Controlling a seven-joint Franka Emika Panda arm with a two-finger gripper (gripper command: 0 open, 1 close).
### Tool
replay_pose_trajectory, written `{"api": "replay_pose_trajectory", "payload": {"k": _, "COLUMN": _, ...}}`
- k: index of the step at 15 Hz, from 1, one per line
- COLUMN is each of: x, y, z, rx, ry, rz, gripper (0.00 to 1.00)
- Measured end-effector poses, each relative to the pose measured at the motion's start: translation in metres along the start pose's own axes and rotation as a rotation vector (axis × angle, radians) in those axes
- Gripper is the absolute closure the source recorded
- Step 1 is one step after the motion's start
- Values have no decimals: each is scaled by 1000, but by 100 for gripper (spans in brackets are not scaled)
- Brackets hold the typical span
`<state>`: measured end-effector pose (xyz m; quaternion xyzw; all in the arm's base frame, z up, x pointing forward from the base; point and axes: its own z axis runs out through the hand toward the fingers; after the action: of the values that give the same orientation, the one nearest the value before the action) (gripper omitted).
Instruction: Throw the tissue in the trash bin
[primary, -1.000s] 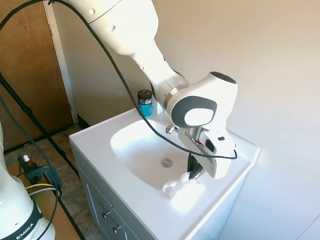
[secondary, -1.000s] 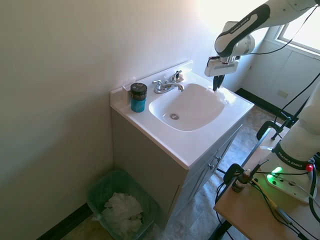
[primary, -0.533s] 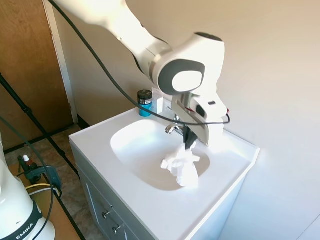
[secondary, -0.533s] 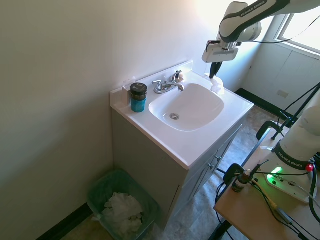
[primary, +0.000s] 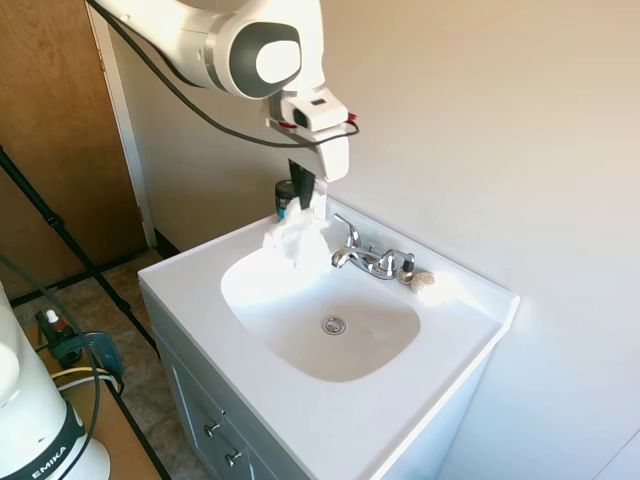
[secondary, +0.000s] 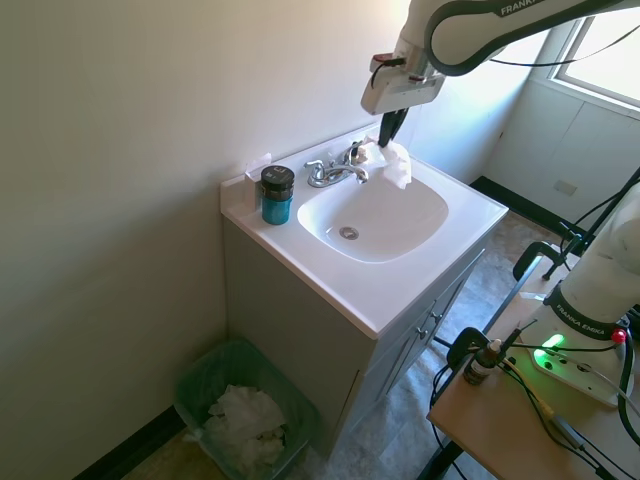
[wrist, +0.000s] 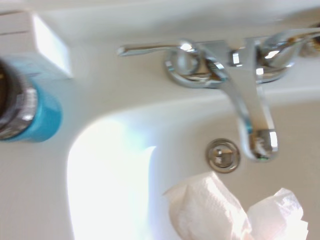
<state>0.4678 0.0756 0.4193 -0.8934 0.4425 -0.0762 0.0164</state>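
The tissue (primary: 294, 240) is a crumpled white wad hanging in the air above the back left of the sink basin, with my gripper (primary: 303, 192) shut on its top. From the other side, the gripper (secondary: 387, 130) holds the tissue (secondary: 394, 162) just right of the faucet. The wrist view shows the tissue (wrist: 235, 212) rising from its lower edge over the basin. The trash bin (secondary: 205, 370), a green-lined basket with crumpled white paper inside, stands on the floor left of the vanity, far below the gripper.
A chrome faucet (primary: 368, 257) and a small beige shell-like lump (primary: 421, 281) sit at the back of the sink (primary: 250, 290). A teal jar with a black lid (secondary: 276, 194) stands on the counter corner. The white vanity (secondary: 350, 345) rises between gripper and bin.
The gripper has lifted the tissue off the counter's right side and carried it up and across the basin toward the faucet and jar side.
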Motion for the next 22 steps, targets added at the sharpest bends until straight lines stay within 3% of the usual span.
{"api": "replay_pose_trajectory", "payload": {"k": 6, "x": -135, "y": -108, "z": 16, "rx": -4, "ry": 80, "rz": -132, "gripper": 100}}
{"api": "replay_pose_trajectory", "payload": {"k": 10, "x": -206, "y": -172, "z": 57, "rx": -14, "ry": 52, "rz": -210, "gripper": 100}}
{"api": "replay_pose_trajectory", "payload": {"k": 14, "x": -263, "y": -211, "z": 100, "rx": -62, "ry": 2, "rz": -266, "gripper": 100}}
{"api": "replay_pose_trajectory", "payload": {"k": 15, "x": -268, "y": -217, "z": 110, "rx": -75, "ry": -3, "rz": -268, "gripper": 0}}
{"api": "replay_pose_trajectory", "payload": {"k": 22, "x": -279, "y": -234, "z": 143, "rx": -117, "ry": -49, "rz": -245, "gripper": 0}}
